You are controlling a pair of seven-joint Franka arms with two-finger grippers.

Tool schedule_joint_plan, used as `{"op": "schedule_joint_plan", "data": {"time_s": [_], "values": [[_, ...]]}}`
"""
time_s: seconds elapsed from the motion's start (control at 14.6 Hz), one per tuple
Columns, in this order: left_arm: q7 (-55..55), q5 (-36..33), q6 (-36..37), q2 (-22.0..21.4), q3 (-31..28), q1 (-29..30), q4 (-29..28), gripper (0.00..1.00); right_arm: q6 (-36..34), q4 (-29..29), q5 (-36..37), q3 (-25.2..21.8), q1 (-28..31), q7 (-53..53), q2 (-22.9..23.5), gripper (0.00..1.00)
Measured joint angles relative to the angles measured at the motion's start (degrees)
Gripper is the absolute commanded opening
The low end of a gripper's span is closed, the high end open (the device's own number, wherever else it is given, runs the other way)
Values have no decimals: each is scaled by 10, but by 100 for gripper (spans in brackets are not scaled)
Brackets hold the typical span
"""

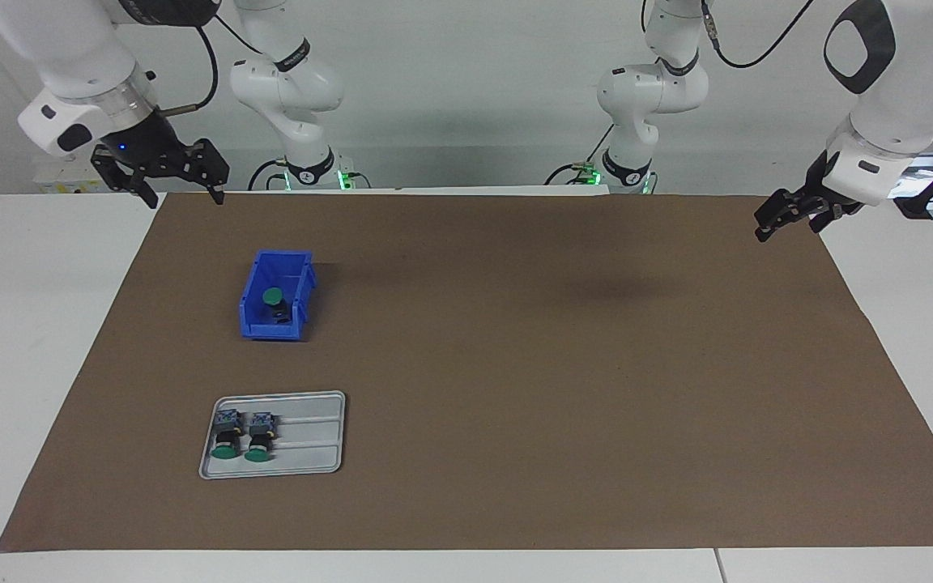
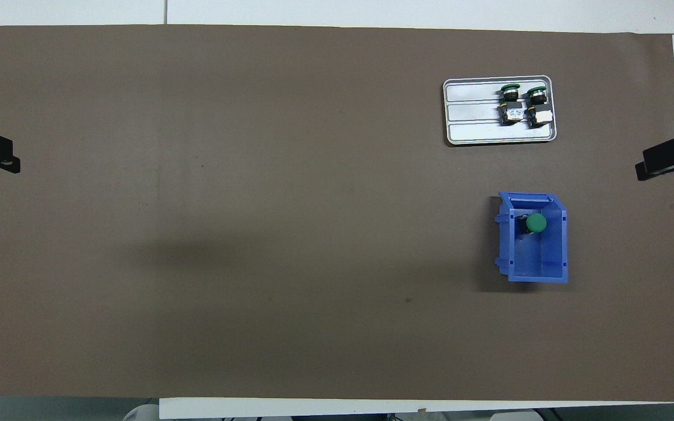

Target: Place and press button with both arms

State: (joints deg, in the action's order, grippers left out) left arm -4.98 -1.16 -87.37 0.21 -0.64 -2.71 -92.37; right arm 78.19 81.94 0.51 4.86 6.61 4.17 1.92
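The button [image 1: 273, 296] with its green cap up stands in a blue bin [image 1: 254, 285] on the brown mat [image 1: 515, 364], toward the right arm's end of the table. Two more buttons lie on their sides, side by side, in a grey tray [image 1: 313, 437] that sits farther from the robots than the bin; one [image 1: 227, 437] is at the tray's end and the other [image 1: 258, 440] is just beside it, and both caps point away from the robots.

The right gripper [image 1: 179, 188] hangs in the air over the mat's edge at the right arm's end, fingers spread wide and holding nothing. The left gripper [image 1: 768, 227] hangs over the mat's edge at the left arm's end, well apart from bin and tray; its fingers are spread wide too. Neither gripper touches any button.
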Motion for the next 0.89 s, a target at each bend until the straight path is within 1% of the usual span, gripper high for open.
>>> {"op": "schedule_joint_plan", "data": {"time_s": [0.27, 0.41, 0.62, 0.89], "values": [[3, 0, 0, 0, 3, 0, 0, 100, -2, -6, 6, 0, 3, 0, 20, 100], [3, 0, 0, 0, 4, 0, 0, 100, -2, -9, 7, -3, -3, 0, 19, 100], [4, 0, 0, -1, 7, 0, 0, 100, -2, -8, 9, -30, -37, 0, 7, 100], [4, 0, 0, -1, 9, 0, 0, 100, 1, 0, 9, -46, -42, 0, 4, 100]]}}
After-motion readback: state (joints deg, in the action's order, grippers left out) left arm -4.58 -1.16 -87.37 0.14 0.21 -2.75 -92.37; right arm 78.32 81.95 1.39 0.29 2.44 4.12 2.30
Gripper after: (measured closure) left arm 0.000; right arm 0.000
